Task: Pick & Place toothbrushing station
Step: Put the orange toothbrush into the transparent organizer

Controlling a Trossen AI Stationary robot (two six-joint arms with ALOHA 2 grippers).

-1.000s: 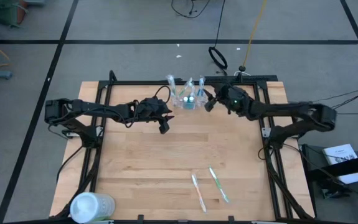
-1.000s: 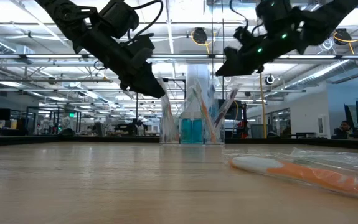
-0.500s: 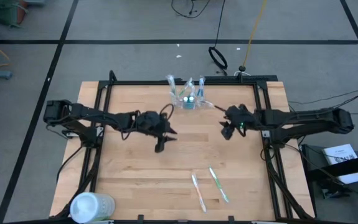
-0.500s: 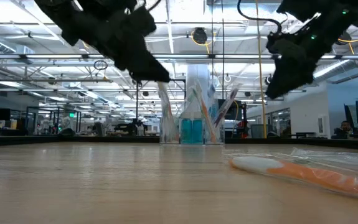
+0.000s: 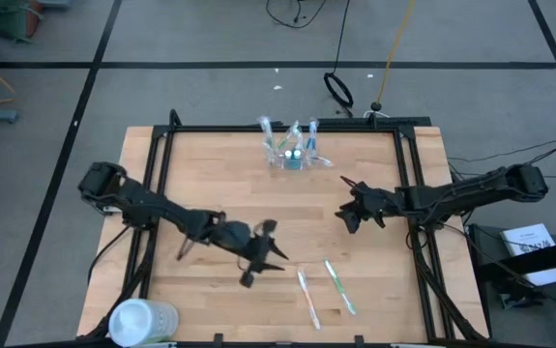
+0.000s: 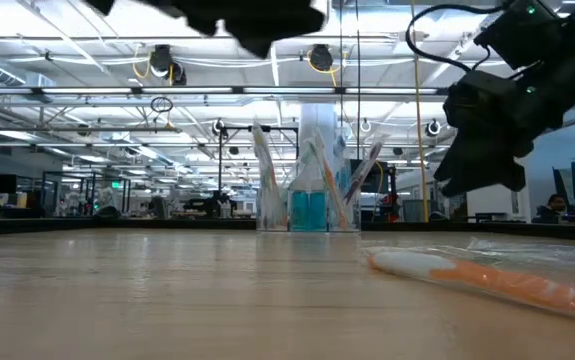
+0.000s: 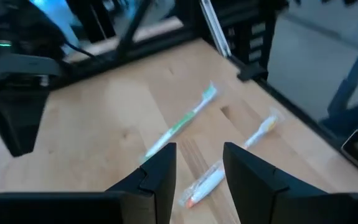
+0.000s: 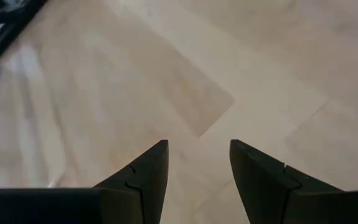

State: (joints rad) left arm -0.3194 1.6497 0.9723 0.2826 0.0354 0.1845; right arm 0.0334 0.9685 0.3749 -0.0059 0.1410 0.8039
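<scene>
The small clear cup [image 5: 292, 155] stands at the table's far middle with toothbrushes and blue tubes upright in it; the low view shows the cup [image 6: 307, 200] behind everything else. Two loose toothbrushes lie near the front edge, a green one [image 5: 338, 286] [image 7: 182, 123] and an orange-and-white wrapped one [image 5: 307, 296] [image 7: 225, 167]. My left gripper [image 5: 274, 249] [image 7: 200, 168] hangs open above the table just left of them, pointing at them. My right gripper [image 5: 346, 206] [image 8: 197, 162] is open over bare wood at the right middle, with nothing between its fingers.
A larger whitish round container [image 5: 142, 321] lies at the near left corner. A black frame [image 5: 161, 145] runs around the table's edges. Bare wood [image 5: 219, 193] lies between the cup and the loose toothbrushes.
Both grippers have left the cup. My left gripper has swung toward the near edge and to the right, ending beside the loose toothbrushes. My right gripper has drawn back toward the right and near side, sunk lower and rolled. The cup and the toothbrushes have not moved.
</scene>
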